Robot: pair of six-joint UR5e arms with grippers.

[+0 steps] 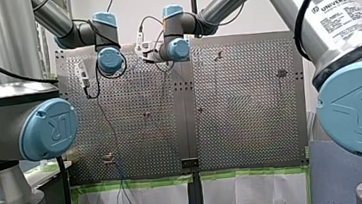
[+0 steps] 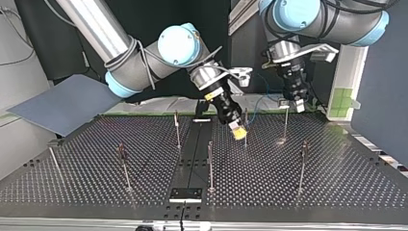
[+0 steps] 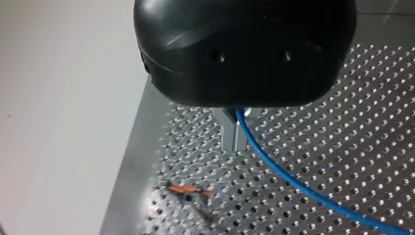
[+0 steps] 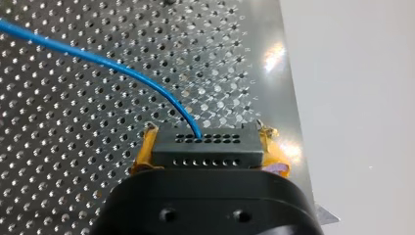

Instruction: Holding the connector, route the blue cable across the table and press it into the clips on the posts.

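In the right wrist view my right gripper [image 4: 205, 132], with yellow pads, is shut on a black connector [image 4: 205, 154]. The blue cable [image 4: 98, 58] leaves the connector and runs away over the perforated table [image 4: 73, 147]. My left gripper [image 3: 232, 137] has its metal fingers shut on the blue cable [image 3: 293, 181], which trails off beside them. A clip with an orange part [image 3: 188, 191] sits on a post just ahead of those fingers. In the top view my right gripper [image 2: 238, 131] hangs low near the middle posts, and my left gripper [image 2: 298, 105] is at the far right.
Several thin posts stand on the table, among them one at centre [image 2: 210, 163], one left of it [image 2: 124, 166] and one at the right [image 2: 302, 166]. A grey board [image 2: 62, 103] leans at the top view's left. Cable [image 1: 115, 143] hangs over the table's taped near edge.
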